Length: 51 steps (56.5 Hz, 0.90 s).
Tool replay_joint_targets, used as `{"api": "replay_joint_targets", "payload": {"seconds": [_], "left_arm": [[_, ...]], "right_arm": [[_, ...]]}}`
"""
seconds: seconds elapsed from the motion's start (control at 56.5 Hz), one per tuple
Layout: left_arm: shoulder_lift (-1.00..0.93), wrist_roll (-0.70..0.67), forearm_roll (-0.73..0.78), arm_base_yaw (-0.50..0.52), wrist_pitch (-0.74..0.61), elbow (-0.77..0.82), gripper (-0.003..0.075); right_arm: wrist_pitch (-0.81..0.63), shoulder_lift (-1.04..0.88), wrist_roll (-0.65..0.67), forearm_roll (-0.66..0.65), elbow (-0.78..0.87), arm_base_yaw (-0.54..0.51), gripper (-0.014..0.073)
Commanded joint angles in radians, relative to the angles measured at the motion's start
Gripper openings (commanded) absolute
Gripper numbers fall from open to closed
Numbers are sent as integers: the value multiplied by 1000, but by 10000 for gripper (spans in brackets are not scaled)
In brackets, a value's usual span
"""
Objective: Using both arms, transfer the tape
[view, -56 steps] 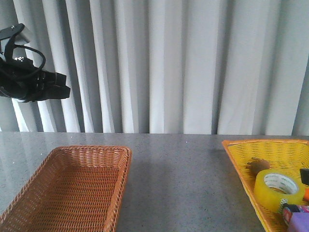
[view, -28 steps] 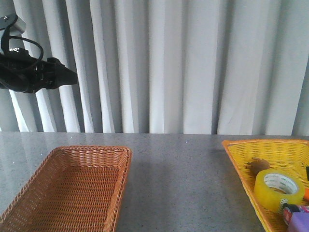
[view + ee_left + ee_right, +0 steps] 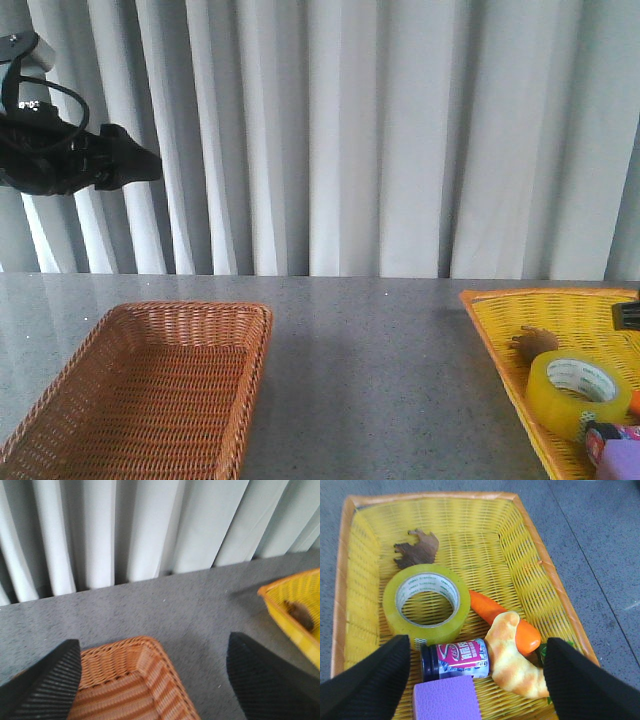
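The yellow tape roll (image 3: 577,393) (image 3: 426,606) lies flat in the yellow basket (image 3: 520,305) (image 3: 530,545) at the right of the table. My right gripper (image 3: 472,680) is open and empty above the basket, with the tape beyond its fingers; only a black corner of it (image 3: 628,315) shows in the front view at the right edge. My left gripper (image 3: 135,165) hangs high at the far left in front of the curtain. In its wrist view (image 3: 152,680) it is open and empty, above the far corner of the brown basket (image 3: 145,655) (image 3: 150,390).
The yellow basket also holds a brown animal figure (image 3: 417,547), a carrot (image 3: 505,620), a croissant (image 3: 512,657), a small pink-labelled jar (image 3: 455,659) and a purple block (image 3: 445,700). A white pleated curtain (image 3: 350,130) closes the back. The grey tabletop (image 3: 370,360) lies between the baskets.
My left gripper has risen and opened, then held nearly still. A corner of my right gripper has shifted upward at the right edge of the front view.
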Motion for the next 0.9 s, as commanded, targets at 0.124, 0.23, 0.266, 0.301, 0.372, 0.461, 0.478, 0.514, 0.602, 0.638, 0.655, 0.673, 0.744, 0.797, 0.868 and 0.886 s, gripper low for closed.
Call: {"api": "replay_joint_targets", "payload": {"seconds": [0.124, 0.23, 0.266, 0.301, 0.372, 0.461, 0.478, 0.514, 0.602, 0.638, 0.655, 0.673, 0.744, 0.797, 0.868, 0.886], "left_arm": [[-122, 15, 70, 0, -36, -32, 522], [-164, 15, 77, 0, -31, -32, 522], [-178, 15, 77, 0, -24, -32, 522], [-188, 15, 75, 0, -17, -32, 522], [-207, 15, 75, 0, -1, -32, 522], [-224, 15, 78, 0, 8, -32, 522], [-228, 15, 79, 0, 8, -32, 522], [-231, 15, 86, 0, 9, -32, 522], [-239, 15, 106, 0, 18, -32, 522], [-239, 14, 114, 0, 25, -32, 522], [-239, 14, 118, 0, 28, -32, 522], [-240, 14, 124, 0, 32, -32, 522], [-240, 14, 137, 0, 47, -32, 522], [-240, 13, 145, 0, 53, -32, 522], [-240, 4, 145, 0, 51, -32, 522], [-240, 0, 145, 0, 50, -32, 522]], "right_arm": [[5, 166, -114, 49, -183, -55, 547], [-15, 248, -182, 191, -210, -149, 547], [-29, 272, -206, 244, -210, -184, 547], [-44, 294, -236, 298, -210, -216, 547], [-66, 337, -315, 392, -212, -267, 547], [-78, 387, -393, 465, -218, -301, 546], [-81, 397, -400, 472, -221, -302, 545], [-81, 414, -409, 474, -231, -302, 542], [-75, 454, -421, 471, -270, -301, 537], [-68, 469, -421, 474, -292, -301, 536], [-65, 475, -421, 475, -306, -301, 537], [-60, 484, -421, 475, -316, -301, 537], [-34, 514, -432, 478, -364, -301, 537], [-18, 534, -432, 479, -395, -301, 537], [-13, 559, -439, 484, -422, -301, 537], [-11, 567, -442, 483, -428, -298, 537]]}}
